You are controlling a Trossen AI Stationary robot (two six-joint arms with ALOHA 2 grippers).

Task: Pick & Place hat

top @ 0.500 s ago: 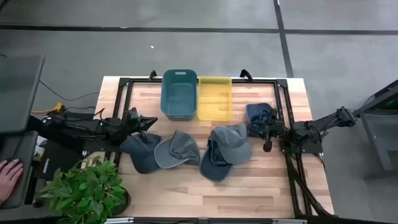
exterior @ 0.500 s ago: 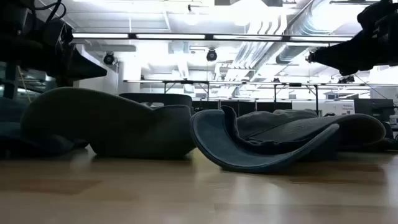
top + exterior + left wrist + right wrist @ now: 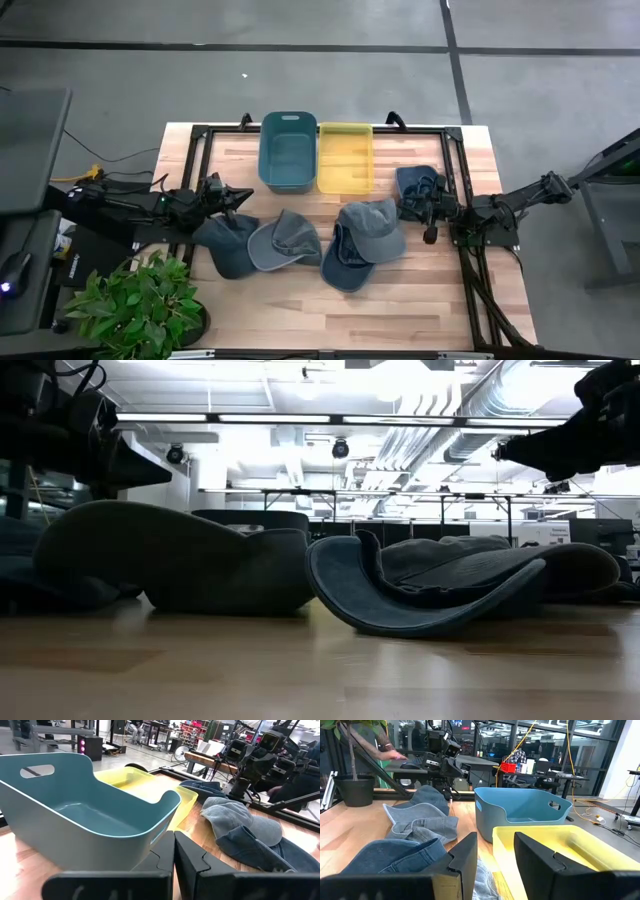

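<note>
Several denim hats lie crown-up or on their sides on the wooden table: a dark blue hat [image 3: 224, 246], a grey-blue hat [image 3: 286, 240], a grey hat [image 3: 372, 226] resting on a blue hat [image 3: 345, 268], and a dark hat [image 3: 416, 183] at the right. My left gripper [image 3: 244, 195] [image 3: 174, 854] is shut and empty, level, beside the teal bin [image 3: 288, 152]. My right gripper [image 3: 422, 205] [image 3: 495, 862] stands open above the dark hat [image 3: 395, 860], raised off the table, with nothing pinched between its fingers.
A yellow bin [image 3: 345, 158] stands against the teal bin's right side at the table's far edge. A black frame [image 3: 455, 160] runs around the work area. A potted plant [image 3: 140, 305] sits at the near left corner. Bare wood lies along the near edge.
Both arms and all hats have kept still. A person's hand that lay on the desk left of the table has gone from view.
</note>
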